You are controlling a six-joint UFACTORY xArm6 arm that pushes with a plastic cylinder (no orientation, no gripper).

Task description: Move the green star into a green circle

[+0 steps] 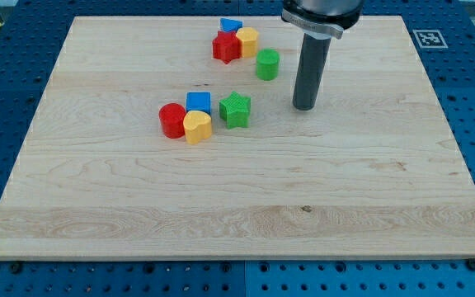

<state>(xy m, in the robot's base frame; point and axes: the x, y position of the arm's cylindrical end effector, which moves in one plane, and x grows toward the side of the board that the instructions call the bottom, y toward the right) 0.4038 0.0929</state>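
Observation:
The green star (235,109) lies near the board's middle, a little toward the view's top. The green circle (267,63) stands above and to the right of it, apart from it. My tip (304,106) rests on the board to the right of the green star, with a clear gap between them, and below and to the right of the green circle. The rod stands upright and touches no block.
A blue cube (198,102), a red circle (172,120) and a yellow heart (197,127) cluster left of the green star. A red star (227,47), a yellow block (247,40) and a blue triangle (231,26) cluster near the top edge. The wooden board (237,214) sits on a blue pegboard.

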